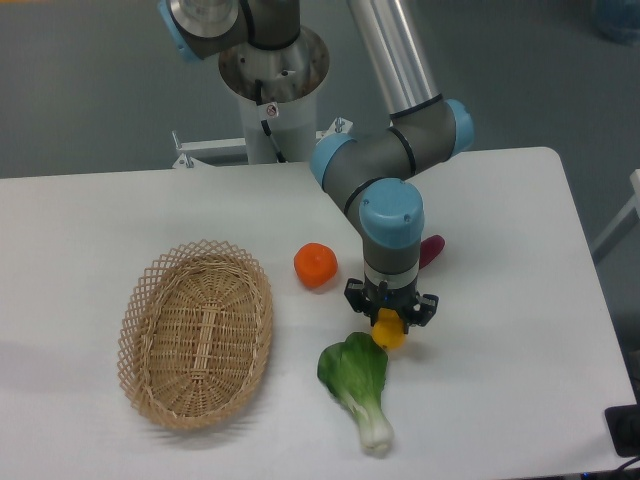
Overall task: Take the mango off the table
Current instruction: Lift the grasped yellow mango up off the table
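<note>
Pincer (pixel 391 318) sits right down over the mango (pixel 389 332), jaws hugging its sides, apparently clamped on it. Mango lies on the worktop (pixel 500 300) beside the greens (pixel 357 380). Grasp step; next, lift straight up.

The mango (pixel 389 331), smooth and yellow shading to orange, is sitting right of centre on the white surface (pixel 500 350), its upper part hidden under the pincer (pixel 390 318), whose fingers are standing on either side of it. Only its lower end is showing.
</note>
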Robot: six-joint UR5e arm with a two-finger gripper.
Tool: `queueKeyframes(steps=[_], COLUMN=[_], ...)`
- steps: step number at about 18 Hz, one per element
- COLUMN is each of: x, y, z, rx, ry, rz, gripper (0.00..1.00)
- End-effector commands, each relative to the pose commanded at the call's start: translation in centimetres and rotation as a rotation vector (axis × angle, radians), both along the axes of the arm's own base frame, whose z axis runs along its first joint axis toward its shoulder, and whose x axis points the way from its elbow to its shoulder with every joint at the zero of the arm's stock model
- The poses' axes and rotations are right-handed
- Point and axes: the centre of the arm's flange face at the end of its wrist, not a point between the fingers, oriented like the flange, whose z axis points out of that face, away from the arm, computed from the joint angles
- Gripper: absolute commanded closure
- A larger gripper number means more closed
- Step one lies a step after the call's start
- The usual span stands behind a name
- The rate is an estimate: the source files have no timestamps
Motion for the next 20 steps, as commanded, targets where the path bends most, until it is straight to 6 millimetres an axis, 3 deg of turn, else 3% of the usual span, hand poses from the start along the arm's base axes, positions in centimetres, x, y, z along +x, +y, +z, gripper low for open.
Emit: queueKeyframes(steps=[2, 10, 17, 20], x=[-0.1, 0.1, 1.5, 1.5], y=[-0.1, -0.2, -0.7, -0.7], z=[2.6, 10.0, 13.0, 13.4], rx=[0.037, 0.237, 0.303, 0.322], ry=[0.028, 0.035, 0.027, 0.022], rz=[0.0, -0.011, 0.026, 0.034], gripper=[0.6, 0.59, 0.59, 0.59])
